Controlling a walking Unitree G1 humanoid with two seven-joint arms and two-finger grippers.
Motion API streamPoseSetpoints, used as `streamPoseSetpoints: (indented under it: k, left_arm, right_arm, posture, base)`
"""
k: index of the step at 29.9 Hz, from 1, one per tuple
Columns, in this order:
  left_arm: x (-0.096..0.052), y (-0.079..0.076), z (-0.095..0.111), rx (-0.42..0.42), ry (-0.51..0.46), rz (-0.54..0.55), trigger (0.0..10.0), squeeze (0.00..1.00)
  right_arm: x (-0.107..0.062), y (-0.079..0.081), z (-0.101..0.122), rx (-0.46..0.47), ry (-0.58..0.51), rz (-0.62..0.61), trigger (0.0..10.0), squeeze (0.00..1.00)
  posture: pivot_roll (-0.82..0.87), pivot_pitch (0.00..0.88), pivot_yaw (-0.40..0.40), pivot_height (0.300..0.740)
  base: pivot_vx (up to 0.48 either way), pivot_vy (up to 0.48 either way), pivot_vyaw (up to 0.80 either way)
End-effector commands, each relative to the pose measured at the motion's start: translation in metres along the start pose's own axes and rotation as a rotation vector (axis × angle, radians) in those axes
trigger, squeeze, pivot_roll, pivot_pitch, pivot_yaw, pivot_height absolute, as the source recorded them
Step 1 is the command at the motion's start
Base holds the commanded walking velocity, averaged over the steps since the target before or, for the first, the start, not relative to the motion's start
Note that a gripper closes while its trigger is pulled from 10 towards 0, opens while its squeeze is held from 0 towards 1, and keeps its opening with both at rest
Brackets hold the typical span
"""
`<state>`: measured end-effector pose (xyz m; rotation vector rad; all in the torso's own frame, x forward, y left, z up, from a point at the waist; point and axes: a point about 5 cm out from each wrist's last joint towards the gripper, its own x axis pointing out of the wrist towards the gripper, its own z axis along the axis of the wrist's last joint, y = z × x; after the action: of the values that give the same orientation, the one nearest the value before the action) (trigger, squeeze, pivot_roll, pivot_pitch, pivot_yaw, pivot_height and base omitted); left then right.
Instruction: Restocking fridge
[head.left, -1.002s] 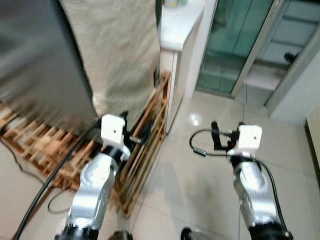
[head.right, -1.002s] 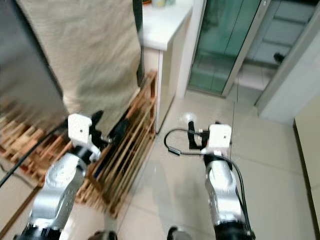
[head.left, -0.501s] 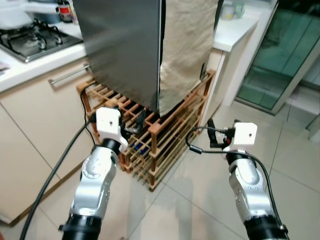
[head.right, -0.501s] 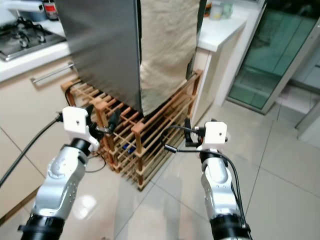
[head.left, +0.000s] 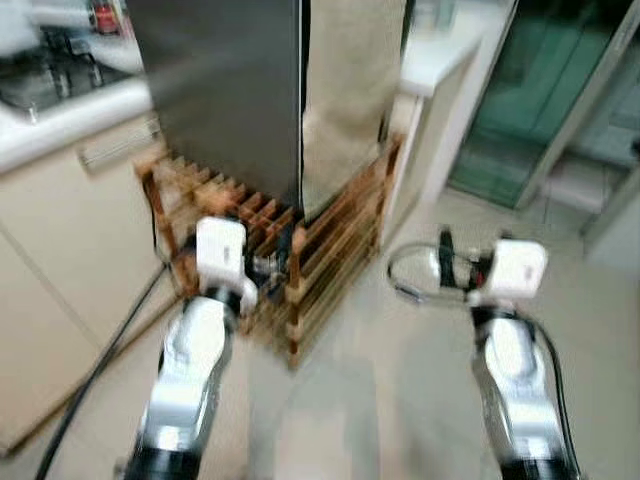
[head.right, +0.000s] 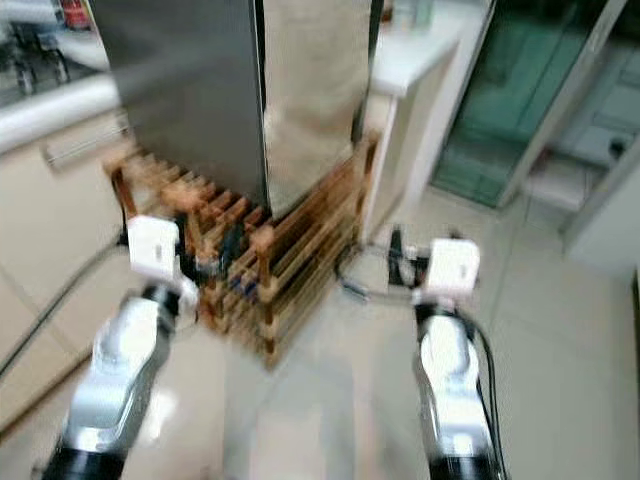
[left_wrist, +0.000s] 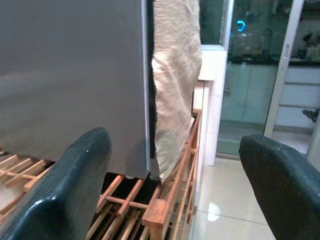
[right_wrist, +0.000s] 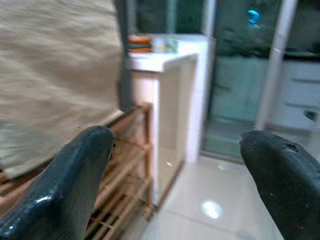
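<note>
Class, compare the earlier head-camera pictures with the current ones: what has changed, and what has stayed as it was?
Mostly the camera moved: the whole view swung from the glass door side toward the fridge between 1.0 s and 0.5 s ago, bringing the counter into view, and is now blurred. Nothing was taken hold of or let go. The left gripper and right gripper remain open, empty and raised. The cloth and wooden rack appear unmoved.

A slatted wooden rack (head.left: 330, 235) stood on the pale tiled floor (head.left: 400, 400); a beige woven cloth (left_wrist: 175, 80) hung over it; a white counter (head.right: 405, 60) stood beside.
</note>
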<state>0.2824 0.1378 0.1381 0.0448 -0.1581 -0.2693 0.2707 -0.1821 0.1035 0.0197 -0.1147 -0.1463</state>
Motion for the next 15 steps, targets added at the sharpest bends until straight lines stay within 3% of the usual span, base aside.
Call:
streamPoseSetpoints:
  k: [1,3,6,7,10,12,15]
  left_arm:
    - [-0.007,0.001,0.001,0.004,0.020,-0.021,10.0,0.00]
    - [-0.012,0.004,0.000,0.010,0.032,-0.014,10.0,0.00]
    - [-0.012,0.008,-0.001,-0.088,0.042,0.063,10.0,0.00]
    - [-0.026,0.015,-0.003,-0.104,0.061,0.098,10.0,0.00]
    - [-0.046,0.022,-0.008,-0.063,0.092,0.107,10.0,0.00]
    - [-0.062,0.022,-0.021,-0.044,0.146,0.096,10.0,0.00]
    - [-0.070,0.012,-0.028,-0.017,0.159,0.069,10.0,0.00]
  right_arm:
    - [-0.006,0.001,0.004,-0.011,0.002,0.021,10.0,0.00]
    - [-0.011,0.002,0.002,-0.019,0.012,0.041,10.0,0.00]
    - [-0.013,-0.001,0.001,-0.013,0.015,0.040,10.0,0.00]
    - [-0.022,-0.008,0.010,-0.031,0.002,0.044,10.0,0.00]
    - [-0.035,-0.019,0.015,-0.060,0.010,0.054,10.0,0.00]
    - [-0.045,-0.033,0.002,-0.057,0.088,0.026,10.0,0.00]
    - [-0.051,-0.033,-0.006,-0.173,0.067,0.092,10.0,0.00]
  posture:
    - [-0.05,0.000,-0.011,0.740]
    - [-0.05,0.000,-0.004,0.740]
    - [-0.06,0.000,0.000,0.740]
    - [-0.06,0.000,-0.003,0.740]
    - [-0.06,0.000,-0.021,0.740]
    - [-0.06,0.000,-0.031,0.740]
    - [-0.06,0.000,-0.027,0.740]
  base:
    - [0.000,0.000,0.00]
    - [0.000,0.000,0.00]
    - [0.000,0.000,0.00]
    - [0.000,0.000,0.00]
    - [0.000,0.000,0.00]
    - [0.000,0.000,0.00]
    - [0.000,0.000,0.00]
